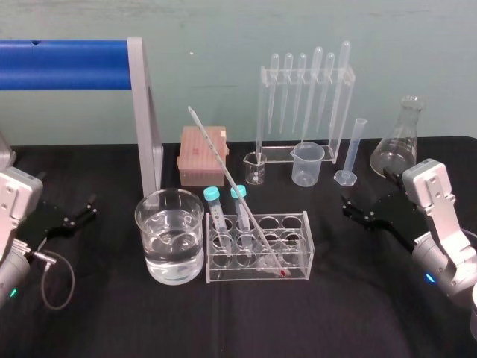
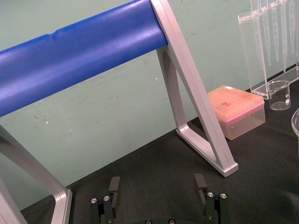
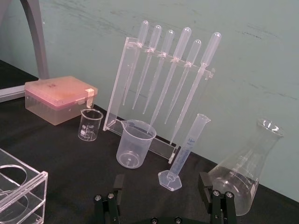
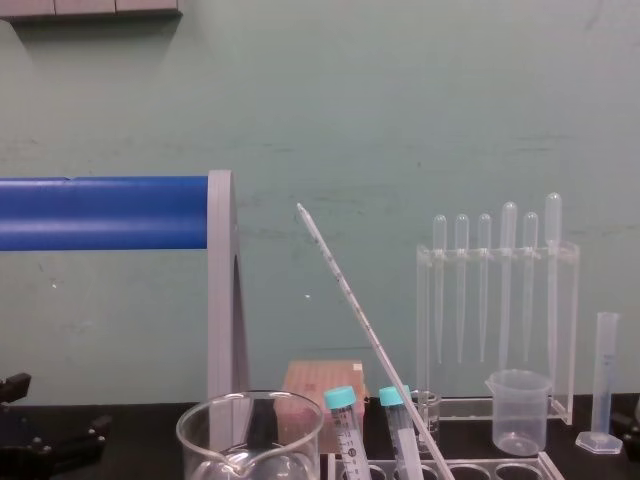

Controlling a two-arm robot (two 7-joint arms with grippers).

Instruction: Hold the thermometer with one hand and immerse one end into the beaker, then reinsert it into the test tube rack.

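Head view: widest of all, a black table top (image 1: 246, 328), running from left to right. At far left, a thick blue padded bar (image 1: 63, 65) carried on a grey metal frame (image 1: 149, 127). Next in bulk, two long black grippers on silver wrists: left gripper (image 1: 88, 209) low at the table's left edge, well apart from the glassware, fingers spread and clasping nothing; right gripper (image 1: 347, 209) to the right of the rack, not touching it, fingers likewise spread and bare. Same spread plain in both wrist views. Near the centre, a wide clear glass beaker (image 1: 153, 231) with thick rim, part filled with clear water. Just to its right, a low clear plastic test tube rack (image 1: 307, 242) with round holes, two teal-capped clear tubes (image 1: 212, 195) standing in its left end. Thinnest, a long clear glass thermometer (image 1: 231, 183), red bulb down in the rack's near right part, stem tilted up toward far left, free of either gripper.
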